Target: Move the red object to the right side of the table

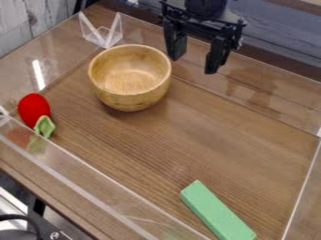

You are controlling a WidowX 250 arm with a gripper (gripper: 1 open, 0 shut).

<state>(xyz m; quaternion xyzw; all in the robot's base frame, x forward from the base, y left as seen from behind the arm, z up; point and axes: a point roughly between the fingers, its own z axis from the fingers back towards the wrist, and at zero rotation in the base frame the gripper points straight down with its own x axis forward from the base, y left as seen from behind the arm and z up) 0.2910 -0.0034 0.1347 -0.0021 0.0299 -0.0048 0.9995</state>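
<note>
A black robot gripper (198, 52) hangs above the far side of a brown wood-grain table (201, 141), its fingers (216, 54) pointing down and spread apart with nothing between them. Just to its left in the picture stands a round, light wooden bowl (130, 75), upright, its hollow showing no contents; the gripper is beside the bowl, and whether it touches the bowl's rim cannot be told from this angle. The small matte red egg-shaped toy (33, 105) lies at the left edge of the table, close against the low clear acrylic wall (75, 173) that runs along that side, and a pale green leafy tip (45, 126) shows just below it on the near side. The toy sits well apart from the gripper, with the bowl between the two. A flat green rectangular block (216, 217) rests near the front right corner, angled across the wood grain and far from the other things. A folded piece of clear plastic (103, 31) stands behind the bowl at the back edge.
</note>
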